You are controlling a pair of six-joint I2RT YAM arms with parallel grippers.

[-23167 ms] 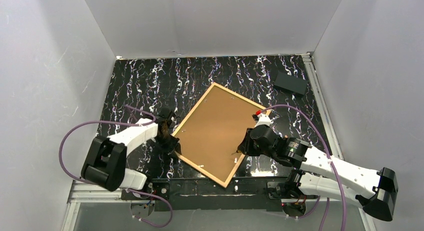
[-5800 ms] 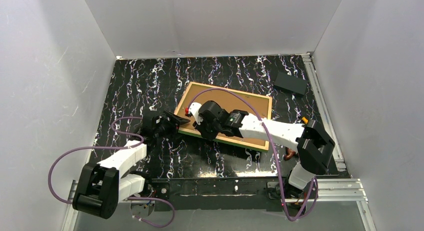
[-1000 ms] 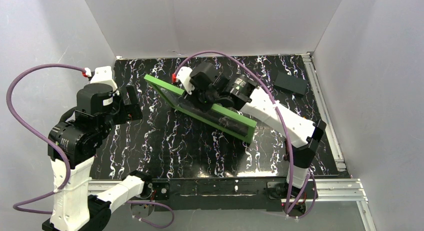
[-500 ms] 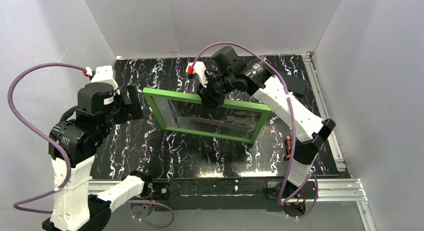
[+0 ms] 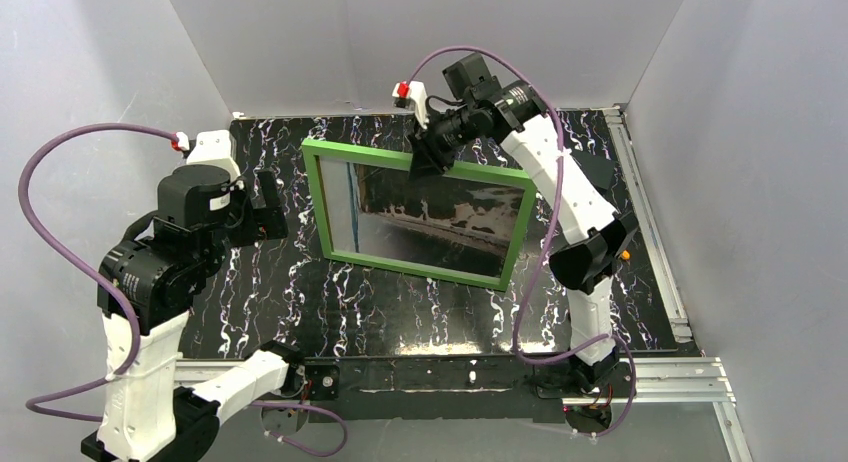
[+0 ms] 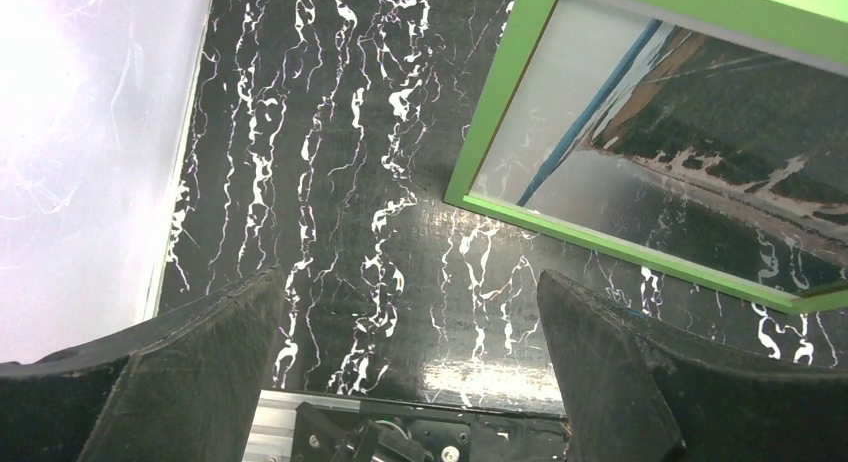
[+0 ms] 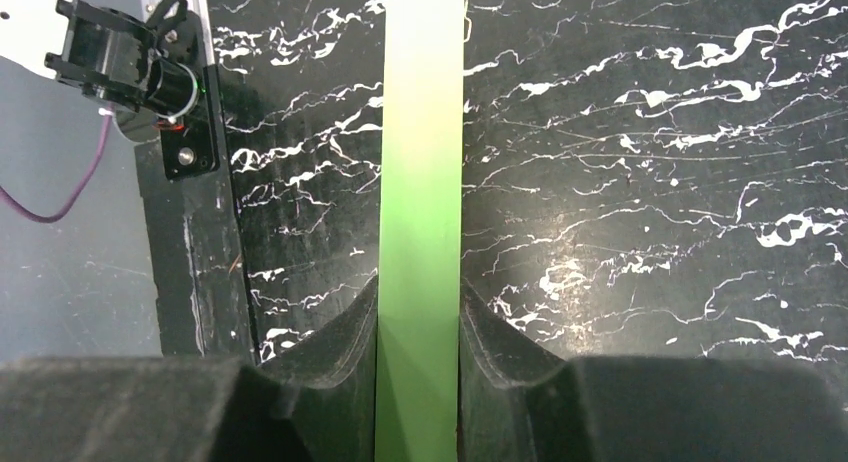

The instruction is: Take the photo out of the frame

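We see black white-veined tabletop (image 5: 400, 312), plain pale walls (image 5: 300, 42) left, far, right; aluminium rail (image 5: 680, 369) along near edge.

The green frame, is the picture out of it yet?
Not yet. Done: the frame is tipped up, front showing. In hand: the right hand pinches its top edge. Left: the photo still sits inside, and the open left hand holds nothing.

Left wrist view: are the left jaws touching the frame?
No, the jaws stand wide open above the table, apart from the frame.
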